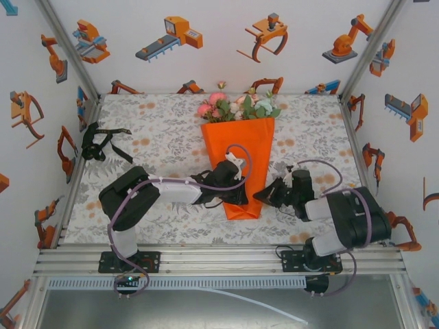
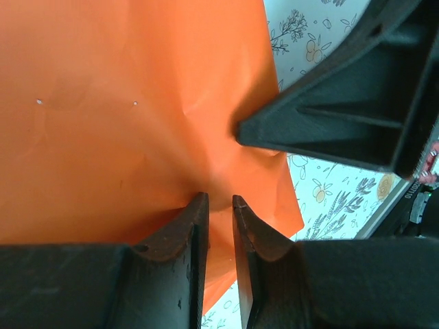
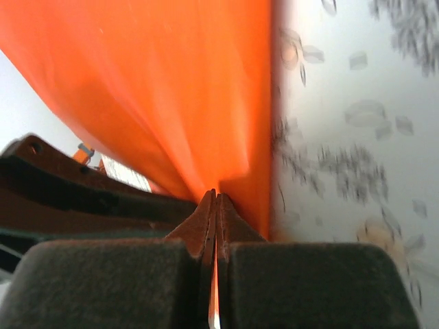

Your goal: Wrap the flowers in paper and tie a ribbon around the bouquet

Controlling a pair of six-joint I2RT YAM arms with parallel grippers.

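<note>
The bouquet lies in the middle of the table. Its pink, cream and green flowers stick out of the far end of the orange paper, which is folded into a cone around the stems. My left gripper sits on the narrow near end of the cone. In the left wrist view its jaws stand narrowly apart, open over the paper. My right gripper meets the cone's right edge. Its jaws are shut on the paper. The black ribbon lies at the table's left edge.
The patterned tablecloth covers the table, with printed walls close on three sides. My right gripper's black finger shows just beside my left fingertips. Both forearms lie low across the near half of the table.
</note>
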